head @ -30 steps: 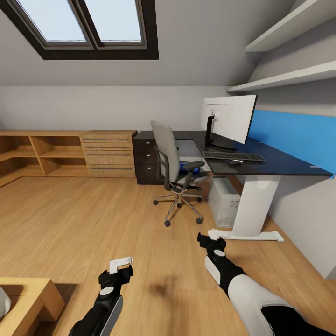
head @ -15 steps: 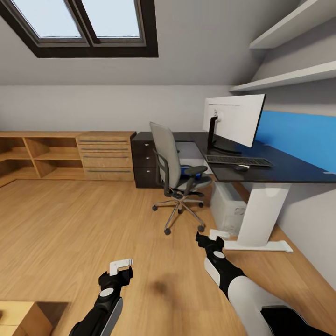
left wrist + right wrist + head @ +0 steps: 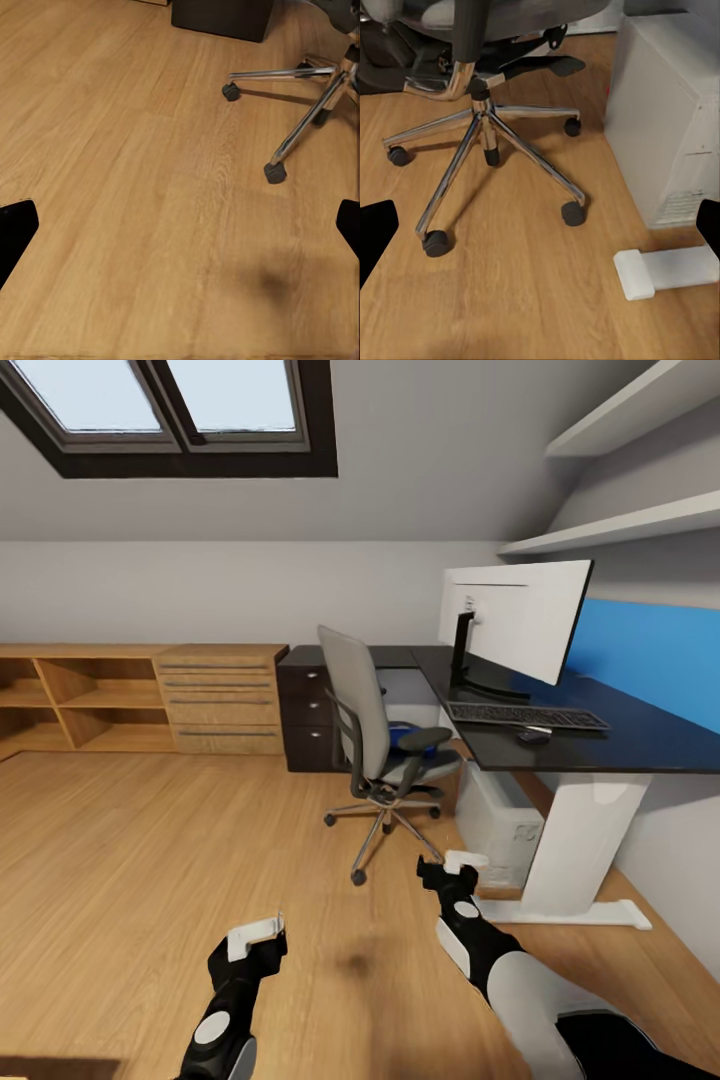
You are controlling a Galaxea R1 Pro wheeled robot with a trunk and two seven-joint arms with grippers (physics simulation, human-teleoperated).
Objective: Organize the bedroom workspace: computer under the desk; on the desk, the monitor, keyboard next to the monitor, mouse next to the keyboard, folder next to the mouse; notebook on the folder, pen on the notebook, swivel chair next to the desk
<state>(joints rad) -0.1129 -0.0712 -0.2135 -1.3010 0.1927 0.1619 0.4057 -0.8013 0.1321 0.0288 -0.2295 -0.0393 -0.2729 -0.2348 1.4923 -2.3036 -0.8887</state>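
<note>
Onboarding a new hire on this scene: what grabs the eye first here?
The wide monitor with its white back, standing on the glossy black desk at the right wall, in front of a bright blue panel. Next the grey swivel chair, turned away beside the desk with something blue on its seat, and its chrome star base close to the pale computer tower under the desk. Overhead, the dark-framed skylight stands out.

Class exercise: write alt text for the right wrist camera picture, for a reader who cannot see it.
A swivel chair's chrome five-star base on black casters stands on a light wood floor, under its grey seat. Beside it is a pale computer tower and a white desk foot.
</note>
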